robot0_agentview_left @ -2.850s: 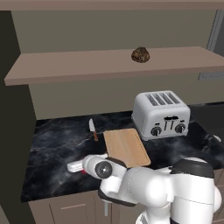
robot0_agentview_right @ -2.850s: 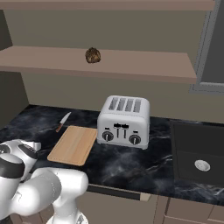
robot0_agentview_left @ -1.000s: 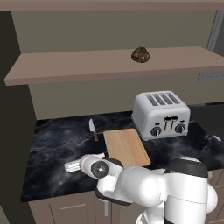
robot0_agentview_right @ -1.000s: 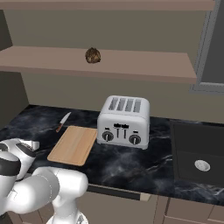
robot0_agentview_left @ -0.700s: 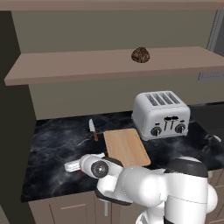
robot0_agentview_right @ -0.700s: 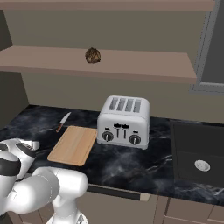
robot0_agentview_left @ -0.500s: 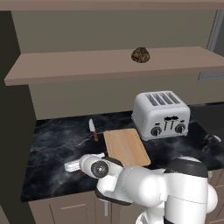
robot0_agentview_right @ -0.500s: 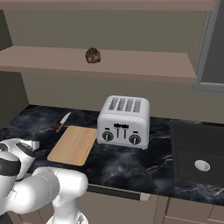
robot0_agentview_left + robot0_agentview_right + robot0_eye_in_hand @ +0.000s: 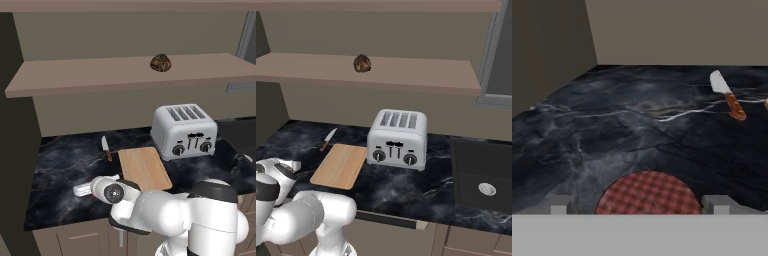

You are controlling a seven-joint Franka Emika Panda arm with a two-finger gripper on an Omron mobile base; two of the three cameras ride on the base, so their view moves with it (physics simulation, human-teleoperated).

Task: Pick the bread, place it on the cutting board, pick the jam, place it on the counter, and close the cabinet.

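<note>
Jam (image 9: 647,192): one red jar seen from above, checkered red lid, low over the black veined counter (image 9: 612,130), sitting between the gripper (image 9: 639,204) fingertips; whether they actually press it, cannot tell. One bread (image 9: 160,62), dark lumpy loaf, on the brown shelf of the cabinet (image 9: 90,75). One cutting board (image 9: 144,169), pale wood, bare, on the counter. One knife (image 9: 727,94) just beside the board's far left corner. One silver toaster (image 9: 184,130) right of the board.
</note>
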